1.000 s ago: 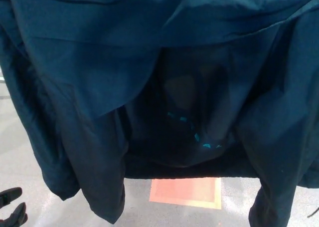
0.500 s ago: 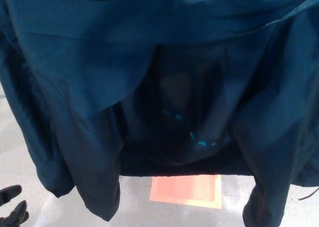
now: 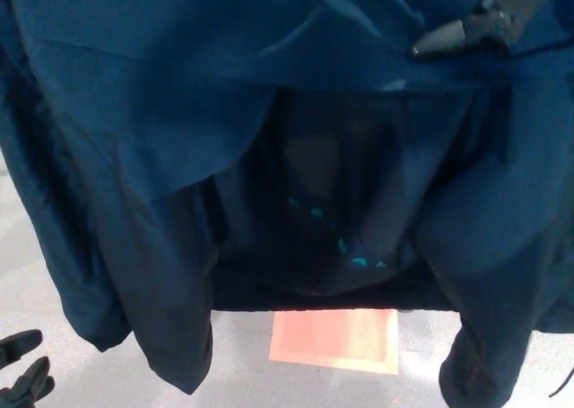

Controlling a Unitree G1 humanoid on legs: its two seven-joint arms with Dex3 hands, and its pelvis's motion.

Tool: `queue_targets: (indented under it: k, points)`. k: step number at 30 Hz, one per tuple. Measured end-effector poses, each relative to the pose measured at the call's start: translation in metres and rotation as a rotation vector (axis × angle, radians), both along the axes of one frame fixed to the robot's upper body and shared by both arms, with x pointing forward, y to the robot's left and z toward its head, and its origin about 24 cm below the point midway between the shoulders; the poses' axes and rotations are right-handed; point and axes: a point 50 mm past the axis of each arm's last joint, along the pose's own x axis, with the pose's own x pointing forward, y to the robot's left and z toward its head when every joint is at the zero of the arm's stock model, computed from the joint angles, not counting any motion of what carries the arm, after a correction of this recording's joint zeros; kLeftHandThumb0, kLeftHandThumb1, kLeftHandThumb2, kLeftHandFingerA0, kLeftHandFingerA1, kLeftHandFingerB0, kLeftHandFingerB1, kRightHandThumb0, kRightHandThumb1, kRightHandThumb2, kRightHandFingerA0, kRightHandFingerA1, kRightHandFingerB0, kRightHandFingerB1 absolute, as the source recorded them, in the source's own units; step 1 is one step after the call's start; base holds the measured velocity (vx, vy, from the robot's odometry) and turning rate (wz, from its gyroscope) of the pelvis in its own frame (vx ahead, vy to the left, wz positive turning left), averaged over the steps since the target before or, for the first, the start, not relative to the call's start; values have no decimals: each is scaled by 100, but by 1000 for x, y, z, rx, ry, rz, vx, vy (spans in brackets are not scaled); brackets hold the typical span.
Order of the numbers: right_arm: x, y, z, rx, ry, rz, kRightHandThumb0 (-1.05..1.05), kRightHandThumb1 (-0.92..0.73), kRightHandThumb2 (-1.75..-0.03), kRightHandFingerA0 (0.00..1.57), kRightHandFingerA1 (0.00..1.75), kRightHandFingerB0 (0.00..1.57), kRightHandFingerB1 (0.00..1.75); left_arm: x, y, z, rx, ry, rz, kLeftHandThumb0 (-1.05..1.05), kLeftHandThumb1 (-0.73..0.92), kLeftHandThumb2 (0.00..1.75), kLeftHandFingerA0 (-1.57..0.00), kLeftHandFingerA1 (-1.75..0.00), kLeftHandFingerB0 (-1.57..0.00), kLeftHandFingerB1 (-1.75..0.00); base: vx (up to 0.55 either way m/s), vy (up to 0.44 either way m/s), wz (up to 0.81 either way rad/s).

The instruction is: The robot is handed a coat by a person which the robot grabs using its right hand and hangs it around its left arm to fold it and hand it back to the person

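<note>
1. Head view: the coat [image 3: 269,112], dark teal and smooth, hangs spread over almost the whole picture from the top edge down. At the centre its darker lining forms a shadowed hollow, with a few bright turquoise marks [image 3: 336,238] inside it.
2. Its lower edge is uneven, with long flaps reaching down at 7 and 5 o'clock and a straight dark hem between them.
3. The right robot hand [image 3: 480,27] sits at 1 o'clock, lying against the coat's upper fold. I cannot tell whether it grips the cloth.
4. The left robot hand [image 3: 22,372] shows at 8 o'clock in the bottom corner, clear of the coat, its fingers spread wide and holding nothing.
5. Open room is only the grey floor [image 3: 242,372] along the bottom, where an orange-red square [image 3: 334,339] lies at 6 o'clock just under the hem.
</note>
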Motion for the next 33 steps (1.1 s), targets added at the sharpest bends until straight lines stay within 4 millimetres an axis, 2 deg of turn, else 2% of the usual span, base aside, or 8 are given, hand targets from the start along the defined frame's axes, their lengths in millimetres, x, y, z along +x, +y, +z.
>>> queue_targets:
  k: [11, 14, 15, 16, 18, 22, 23, 33]
  points:
    - [2, -16, -9, -95, 39, -7, -96, -62, -97, 0, 3, 0, 0, 0, 3, 3, 1, -18, 2, -40, 69, 61, -54, -43, -46, -38, 0, 0, 0]
    - [5, -17, -10, -129, 22, -10, -87, -59, -95, 4, 37, 5, 36, 1, 3, 4, 1, -21, 1, -41, 68, 60, -53, -43, -43, -37, 0, 0, 0]
    - [5, -16, -10, -147, 3, -2, -85, -62, -67, 42, 39, 50, 42, 1, 3, 4, 2, -21, 0, -41, 69, 60, -51, -42, -42, -37, 0, 0, 0]
    - [6, -15, -10, -157, -10, 2, -85, -62, -67, 42, 39, 50, 42, 2, 3, 4, 2, -22, 0, -41, 69, 60, -51, -42, -42, -37, 0, 0, 0]
    - [7, -12, -9, -183, -61, 11, -75, -77, -64, 107, 53, 111, 59, 2, 3, 4, 2, -23, -2, -42, 68, 60, -51, -42, -41, -37, 0, 0, 0]
    - [10, -6, -12, -206, -147, 21, -54, -89, -67, 101, 57, 92, 57, 2, 3, 4, 2, -24, -2, -40, 69, 61, -50, -42, -40, -36, 0, 0, 0]
    - [11, -5, -13, -204, -162, 22, -46, -90, -67, 77, 54, 75, 53, 2, 3, 4, 2, -24, -3, -39, 69, 61, -50, -42, -40, -36, 0, 0, 0]
    - [18, 4, -17, -166, -331, 23, -18, -49, -55, 98, 89, 97, 71, 3, 2, 4, 1, -26, -5, -45, 68, 60, -53, -43, -42, -37, 0, 0, 0]
